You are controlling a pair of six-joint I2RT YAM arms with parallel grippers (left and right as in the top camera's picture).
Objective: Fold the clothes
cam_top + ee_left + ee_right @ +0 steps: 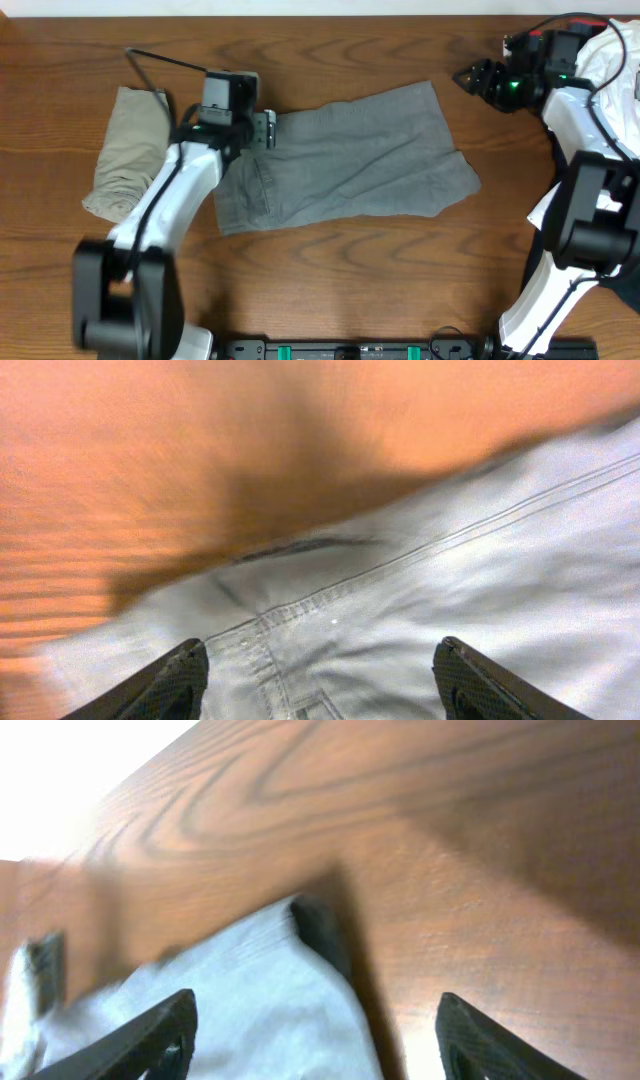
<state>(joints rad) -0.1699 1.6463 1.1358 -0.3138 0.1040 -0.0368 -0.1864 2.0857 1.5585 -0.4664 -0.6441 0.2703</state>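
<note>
While both jaws stand apart, the left arm (pixel 180 190) crosses between khaki shorts (pixel 125 150) and grey shorts (pixel 350 160).

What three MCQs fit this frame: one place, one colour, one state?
1. Where is the khaki pair relative to the grey pair? A) on the left arm side B) on top C) on the right arm's side
2. Colour of the spread-out pair? A) blue B) grey C) khaki
3. State of the left claw? A) shut on khaki B) out of view C) open over grey cloth
Key: 1A, overhead shows khaki bundled by the left arm. 2B, the flat pair is grey. 3C, left wrist view shows fingers wide apart over grey cloth.
</note>
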